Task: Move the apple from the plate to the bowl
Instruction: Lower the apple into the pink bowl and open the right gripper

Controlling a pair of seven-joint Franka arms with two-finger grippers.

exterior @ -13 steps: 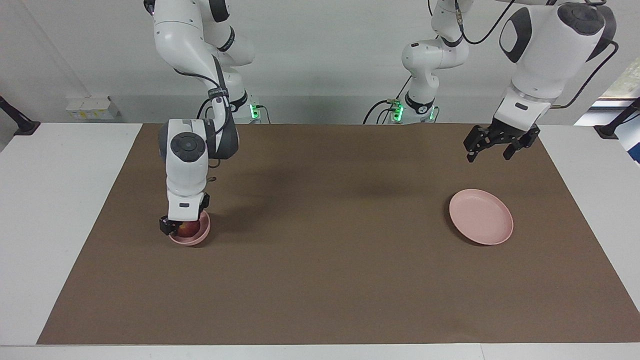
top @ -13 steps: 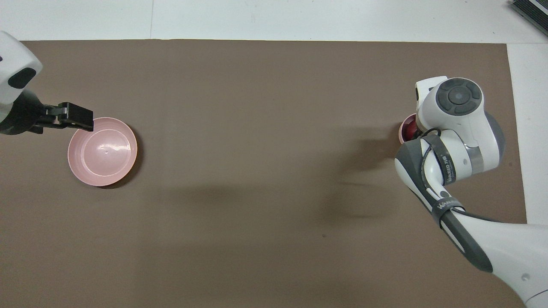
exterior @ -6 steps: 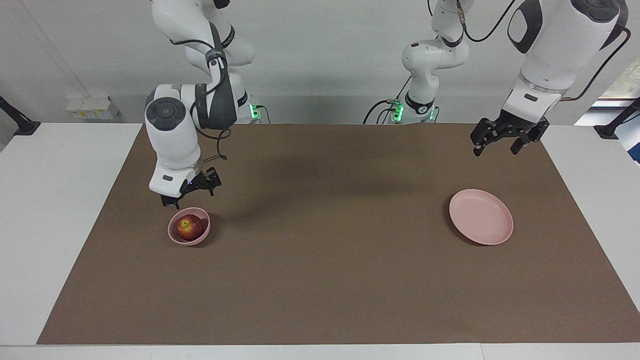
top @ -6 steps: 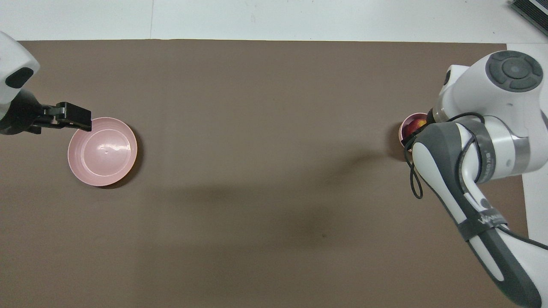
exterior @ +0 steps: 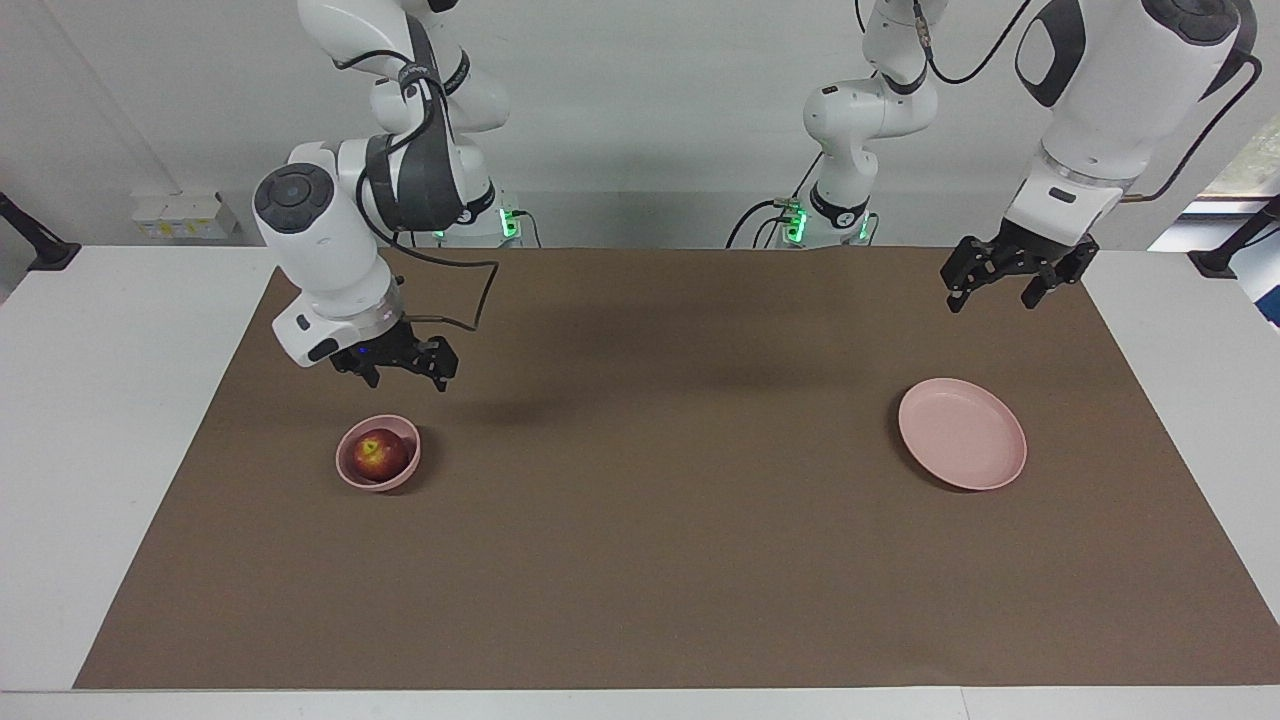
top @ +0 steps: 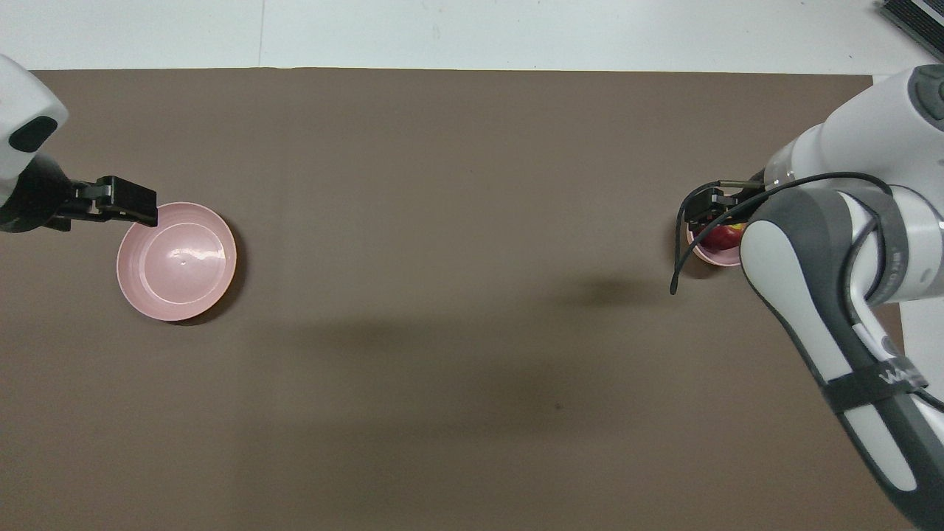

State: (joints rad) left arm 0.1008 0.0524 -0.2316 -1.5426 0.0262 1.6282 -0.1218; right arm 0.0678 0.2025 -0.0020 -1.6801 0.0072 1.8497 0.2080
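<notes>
The dark-red apple [exterior: 377,455] lies in the small deep pink bowl [exterior: 378,484] toward the right arm's end of the table. My right gripper [exterior: 400,368] is open and empty in the air, over the mat just nearer to the robots than the bowl. In the overhead view it [top: 709,206] partly covers the bowl [top: 717,255] and the apple [top: 726,236]. The flat pink plate [exterior: 962,433] lies empty toward the left arm's end. My left gripper [exterior: 1008,285] hangs open and empty, high over the mat beside the plate [top: 177,262].
A brown mat [exterior: 660,500] covers most of the white table [exterior: 110,400]. The right arm's forearm [top: 826,295] and a loose black cable [top: 682,251] hang over the mat near the bowl.
My right gripper has let go of the apple in the bowl and risen out of it, drawing back toward the robots. My left gripper has risen a little and then held still.
</notes>
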